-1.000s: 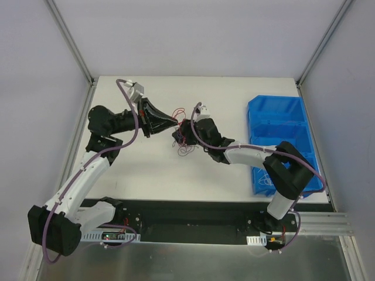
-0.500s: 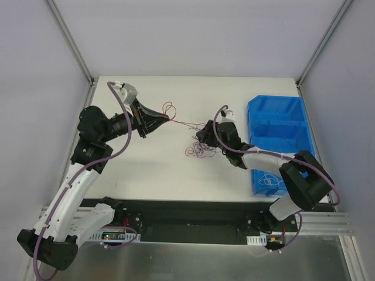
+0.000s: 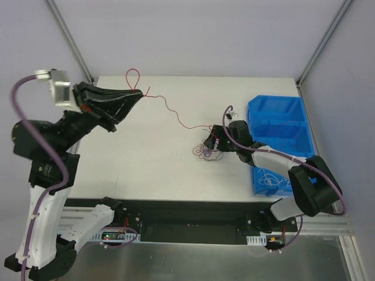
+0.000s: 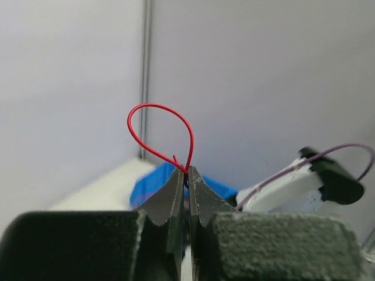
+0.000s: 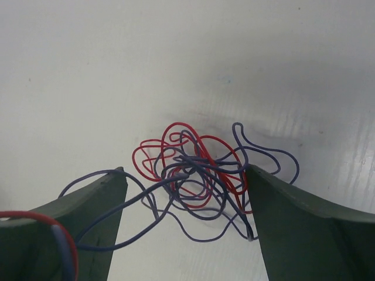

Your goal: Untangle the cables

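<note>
1. Top external view: the left gripper (image 3: 139, 93), raised at far left, is pinching the red strand (image 4: 159, 105) with jaws pressed together, and the hair-thin springy wire is looping above the tips.
2. Red strand is running wavy down to the clump (image 3: 205, 151) on the smooth white table (image 3: 146, 158) — pulling harder risks it slipping free or cinching the knot.
3. Right gripper (image 5: 184, 175) is straddling the clump with jaws spread — nothing is pinning it, so the curly red and purple wires could drag along.
</note>
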Motion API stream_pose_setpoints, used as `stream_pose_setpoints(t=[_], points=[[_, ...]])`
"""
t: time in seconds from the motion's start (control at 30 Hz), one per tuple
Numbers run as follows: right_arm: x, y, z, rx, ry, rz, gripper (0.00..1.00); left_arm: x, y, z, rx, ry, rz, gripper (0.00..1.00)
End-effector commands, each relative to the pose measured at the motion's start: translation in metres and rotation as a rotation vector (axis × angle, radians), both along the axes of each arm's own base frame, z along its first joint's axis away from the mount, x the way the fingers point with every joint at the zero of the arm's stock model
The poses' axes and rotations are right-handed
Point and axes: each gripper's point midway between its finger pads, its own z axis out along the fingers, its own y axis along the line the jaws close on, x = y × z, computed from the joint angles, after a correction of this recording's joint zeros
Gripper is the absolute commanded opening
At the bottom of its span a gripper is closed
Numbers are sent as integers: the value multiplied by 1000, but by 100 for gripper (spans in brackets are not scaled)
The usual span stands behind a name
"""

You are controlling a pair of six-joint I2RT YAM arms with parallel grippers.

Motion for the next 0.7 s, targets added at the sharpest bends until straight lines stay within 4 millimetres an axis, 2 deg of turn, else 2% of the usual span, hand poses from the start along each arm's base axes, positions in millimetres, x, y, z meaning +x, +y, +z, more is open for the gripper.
stream_pose_setpoints(t=[0.0, 0.07, 0.13, 0.3, 0.37, 0.43, 0.5, 0.57, 0.6, 0.67], points=[[-9, 3, 40, -29, -54, 83, 85, 78, -11, -108, 63, 397, 90, 0], [-13, -2, 49, -20, -74, 71, 89, 89, -6, -138, 94, 471, 153, 0], [-19, 4, 69, 26, -111, 125, 91, 97, 1, -163, 120, 520, 214, 0], [-43, 30, 151, 207, -286, 264, 94, 114, 13, -241, 239, 692, 326, 0], [-45, 27, 177, 227, -361, 250, 96, 118, 30, -271, 273, 776, 439, 0], [-38, 7, 188, 199, -393, 145, 96, 120, 63, -289, 259, 814, 626, 0], [-24, -23, 187, 160, -403, -20, 96, 109, 113, -281, 167, 765, 871, 0], [-10, -55, 169, 104, -351, -179, 97, 92, 165, -264, 51, 686, 1125, 0], [-6, -61, 161, 94, -331, -194, 97, 80, 188, -252, 2, 640, 1232, 0], [-4, -59, 142, 55, -292, -143, 97, 57, 223, -224, -56, 556, 1393, 0]])
